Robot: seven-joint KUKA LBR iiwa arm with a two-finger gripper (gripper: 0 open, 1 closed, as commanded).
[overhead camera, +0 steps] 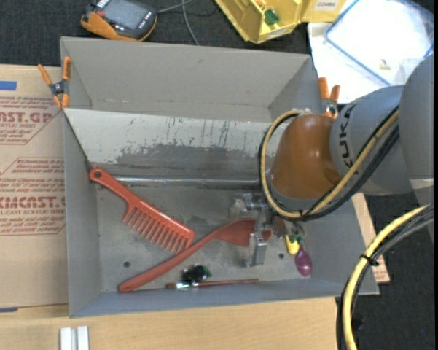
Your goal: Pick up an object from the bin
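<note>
Hanging low in the camera view, my pincer (255, 230) sits over the right half of the grey bin (182, 86), close to its floor, with my orange wrist cover just above it. Whether the pincer stands wide or narrow, I cannot tell from here. Right under it lies the broad end of a long red spoon (175, 259), whose handle runs down and to the left toward the front wall; I cannot tell if I touch it. An orange comb (149, 214) lies left of the spoon, teeth toward its handle. A small black and green thing (195, 273) sits just beside the handle, with a thin stick (211, 284) along the front wall. A purple piece (303, 262) lies near my right side.
</note>
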